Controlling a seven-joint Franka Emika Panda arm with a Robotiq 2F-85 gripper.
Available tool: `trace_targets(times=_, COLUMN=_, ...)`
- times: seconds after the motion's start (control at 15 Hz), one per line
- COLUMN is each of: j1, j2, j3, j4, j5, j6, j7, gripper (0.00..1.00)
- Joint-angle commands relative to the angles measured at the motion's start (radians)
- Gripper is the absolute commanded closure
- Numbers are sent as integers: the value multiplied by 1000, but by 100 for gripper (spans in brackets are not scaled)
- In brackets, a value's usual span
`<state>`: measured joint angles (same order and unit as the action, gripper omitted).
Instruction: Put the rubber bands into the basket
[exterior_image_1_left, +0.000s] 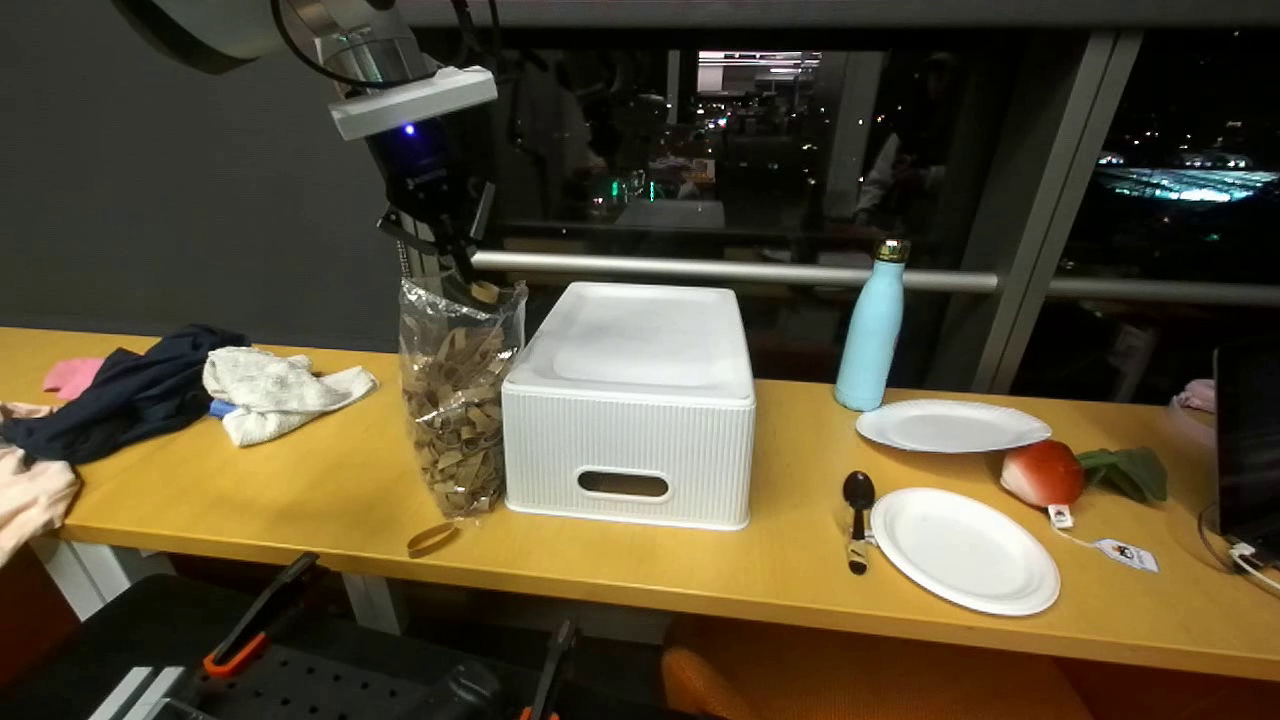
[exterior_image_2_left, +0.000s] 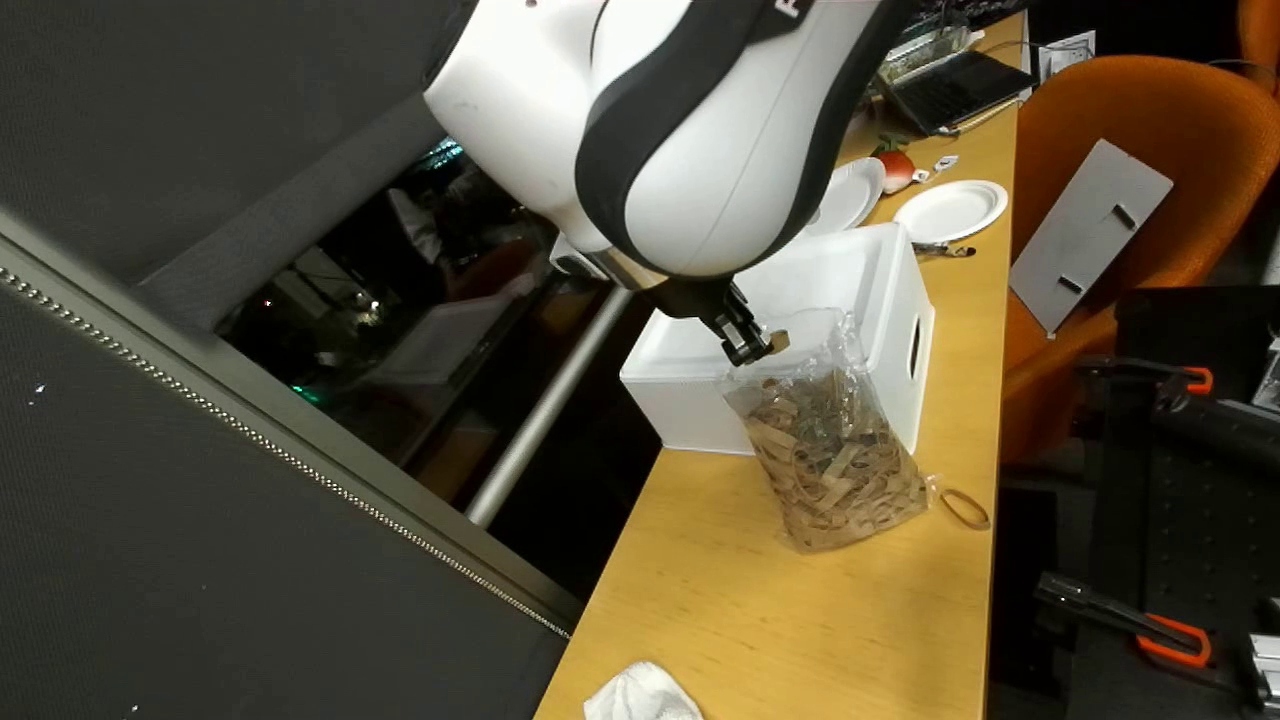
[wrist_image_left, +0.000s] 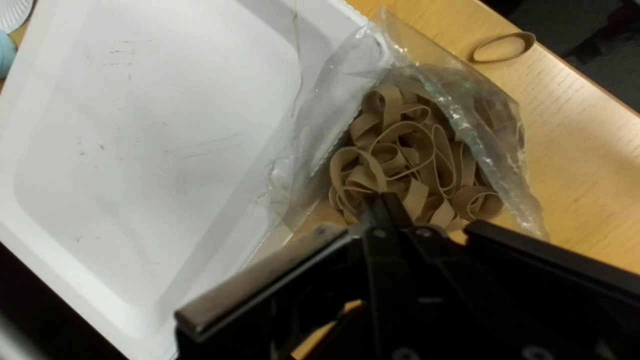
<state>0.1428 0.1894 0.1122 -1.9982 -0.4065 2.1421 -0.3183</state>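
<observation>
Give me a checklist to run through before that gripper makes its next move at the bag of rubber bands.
Next move, probably: letting go of the held band.

1. Grip: ok. The gripper is shut, with a tan rubber band at its fingertips.
2. Mouth open: ok. The wrist view shows bands inside the plastic bag through its opening.
3. Held band below the rim: cannot tell. Both exterior views show it at the mouth, depth unclear.
4. Bag standing: ok. Upright beside the white box.
5. Every band in: not ok. A loose loop lies on the table near its edge.
</observation>
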Motion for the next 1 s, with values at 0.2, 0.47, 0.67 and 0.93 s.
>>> trace_targets(times=0.2, j1=1, j2=-10, j3=5, j4=22, j5=-2, j6=-41, j7=5, gripper=45)
trace_targets(times=0.47, j1=-8, j2=-18, j3=-2, j4=42, j5=1, j6=-41, j7=5, gripper=15)
trace_targets(times=0.67, j1=-13, j2=-27, j3=-8, j4=58, j5=-7, j6=-47, j7=14, gripper=0)
trace_targets(times=0.93, j1=-19, j2=-33, j3=-14, j4=73, j5=-3, j6=-56, j7=22, gripper=0)
